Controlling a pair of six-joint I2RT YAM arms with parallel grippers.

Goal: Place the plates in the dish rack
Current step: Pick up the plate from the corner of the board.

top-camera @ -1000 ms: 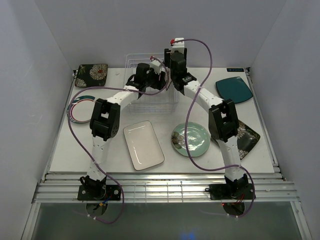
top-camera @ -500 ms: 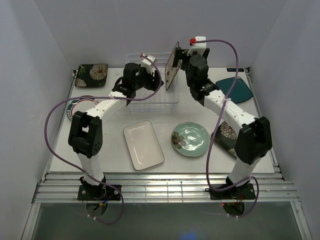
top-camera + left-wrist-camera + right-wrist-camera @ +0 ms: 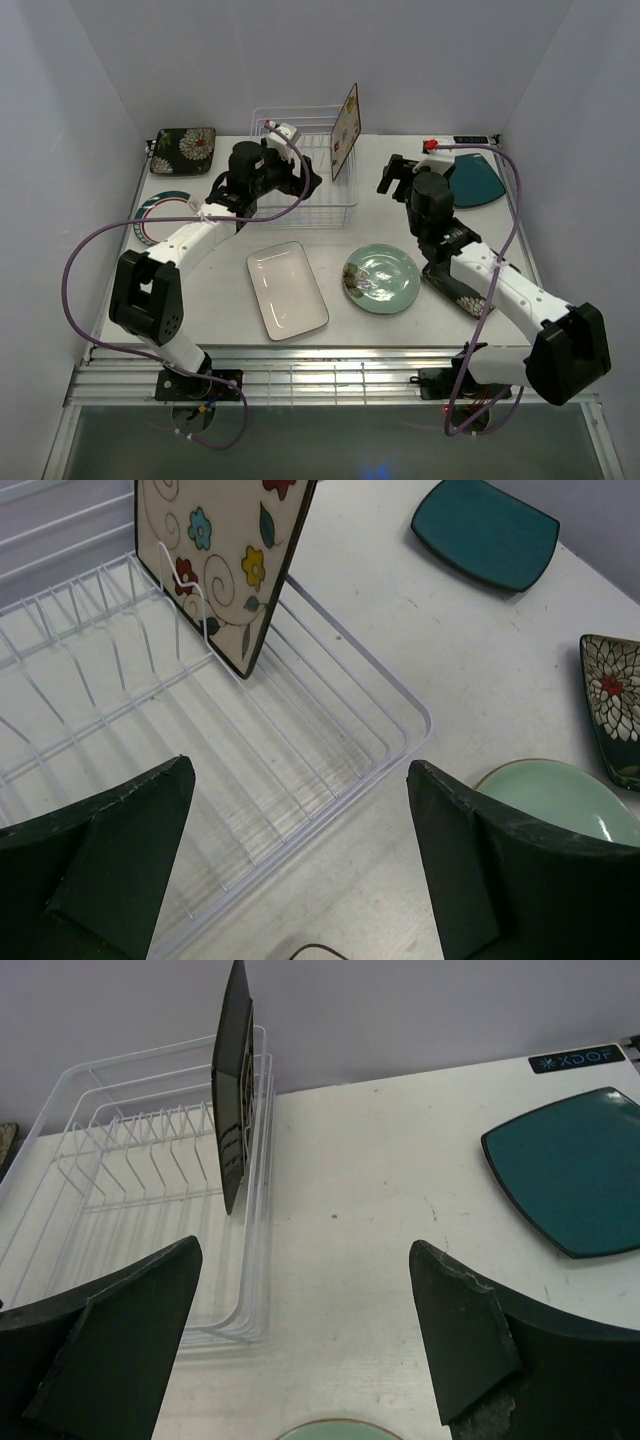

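One cream square floral plate [image 3: 346,130] is standing on edge in the white wire dish rack [image 3: 330,205], its painted face facing the left gripper [image 3: 300,770], edge-on ahead-left of the right gripper [image 3: 305,1248]; both jaws are gaping wide, holding nothing.

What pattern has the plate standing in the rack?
Cream plate with coloured flowers and swirls; clearest in left wrist view.
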